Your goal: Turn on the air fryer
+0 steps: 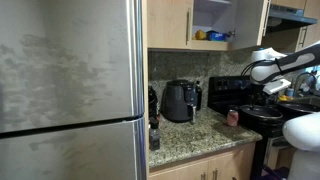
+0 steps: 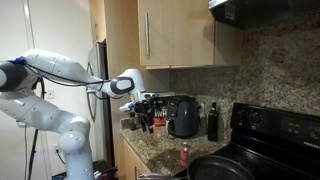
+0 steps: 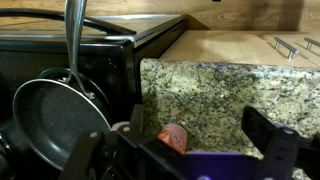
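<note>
Kitchen, speckled granite counter running between a steel fridge and a black stove. Air fryer sits upright at the back of the counter against the backsplash. In an exterior view a dark bottle stands just beside it on the stove side. I can't make out a lit display or indicator and the controls are too small to read, so power state is unconfirmed; my guess is off

Gripper: wrist view shows both fingers spread wide with nothing between them. It looks down at bare granite by the stove edge, with a red can below it and a frying pan on the stove to one side. Air fryer is not in the wrist view at all

In both exterior views the arm hangs in the air, clear of the fryer, no contact

Progress, my read: basically zero, nothing pressed or turned. Left to do:
- bring the pincer across to the fryer
- find the knob or button (top or front, can't tell which)
- probably close the fingers to poke it, or grip if it's a dial
- actuate it, then check for a light
</note>
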{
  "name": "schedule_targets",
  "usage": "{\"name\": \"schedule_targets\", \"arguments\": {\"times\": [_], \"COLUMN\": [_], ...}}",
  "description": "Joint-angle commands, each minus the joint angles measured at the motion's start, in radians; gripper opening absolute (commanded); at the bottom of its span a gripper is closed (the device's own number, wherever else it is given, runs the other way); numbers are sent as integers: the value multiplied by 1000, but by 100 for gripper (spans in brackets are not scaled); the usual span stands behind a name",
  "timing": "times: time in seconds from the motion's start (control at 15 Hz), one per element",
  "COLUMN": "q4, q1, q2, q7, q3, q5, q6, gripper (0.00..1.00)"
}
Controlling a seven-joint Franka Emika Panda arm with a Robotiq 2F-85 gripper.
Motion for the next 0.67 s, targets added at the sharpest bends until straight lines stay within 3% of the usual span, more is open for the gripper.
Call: {"name": "schedule_targets", "arguments": {"times": [0.0,0.2,0.6], "q4": [-3,-15,294], "q1": [7,7,209], "q2": [0,4,205], "q7": [4,4,-58], "q3": [-5,-5,143], "q5": [-4,-4,9], "q6": [-8,-8,-1], "gripper": [100,100,100]}}
